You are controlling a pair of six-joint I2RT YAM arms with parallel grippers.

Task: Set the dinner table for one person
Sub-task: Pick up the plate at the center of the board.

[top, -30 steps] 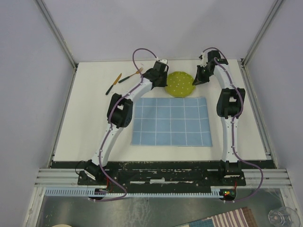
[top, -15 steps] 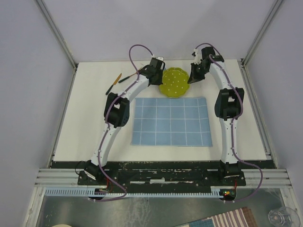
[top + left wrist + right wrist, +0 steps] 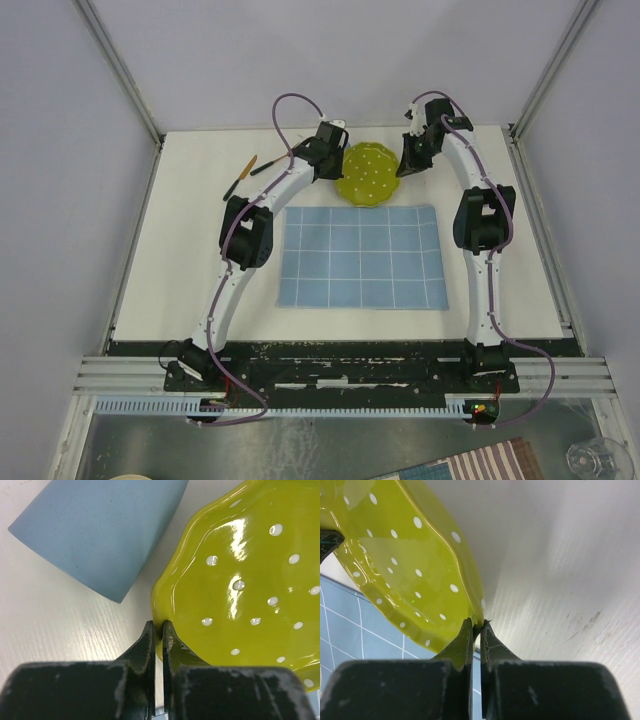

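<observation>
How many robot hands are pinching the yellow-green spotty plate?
2. The left gripper is shut on the left rim of the plate, and the right gripper is shut on its right rim. No other arm is in view.

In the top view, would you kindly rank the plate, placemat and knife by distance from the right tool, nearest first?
1. Green plate, gripped by the right tool, at its left.
2. Blue placemat, on its near side.
3. Knife, far left.

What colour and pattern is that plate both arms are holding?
The plate is glossy yellow-green with small white dots, clearest in the left wrist view.
</observation>
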